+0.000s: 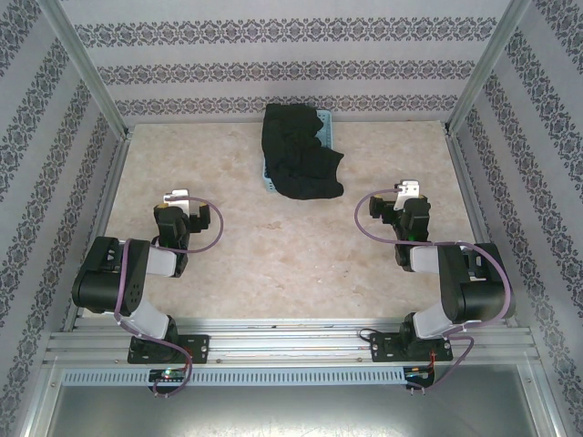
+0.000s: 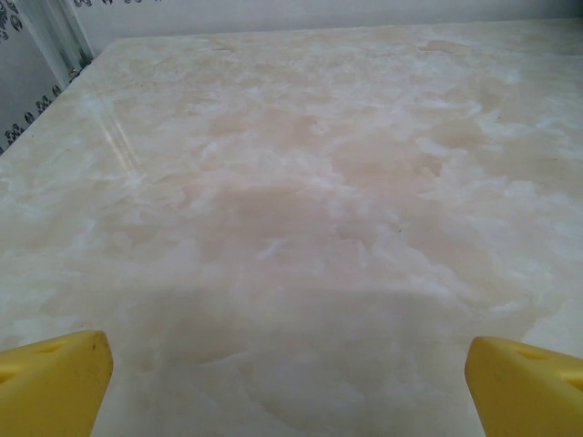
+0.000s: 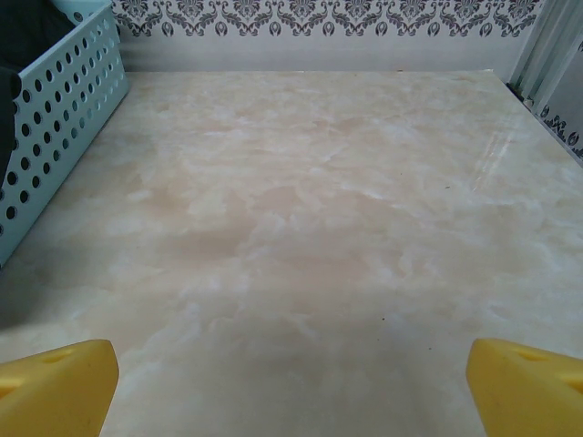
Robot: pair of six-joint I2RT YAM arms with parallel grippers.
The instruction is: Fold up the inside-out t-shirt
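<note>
Black fabric of the inside-out t-shirt [image 1: 299, 150] is seen heaped in a light blue basket [image 1: 326, 127] and spilling over its near edge, at the far middle of the marbled table [image 1: 273, 255]. The left gripper [image 1: 176, 197] and right gripper [image 1: 407, 191] are spread wide above bare tabletop, well apart from the shirt, with nothing gripped.

T-shirt [image 1: 296, 150] heaped in basket [image 1: 326, 126], rear ctr of table [image 1: 273, 259].
</note>
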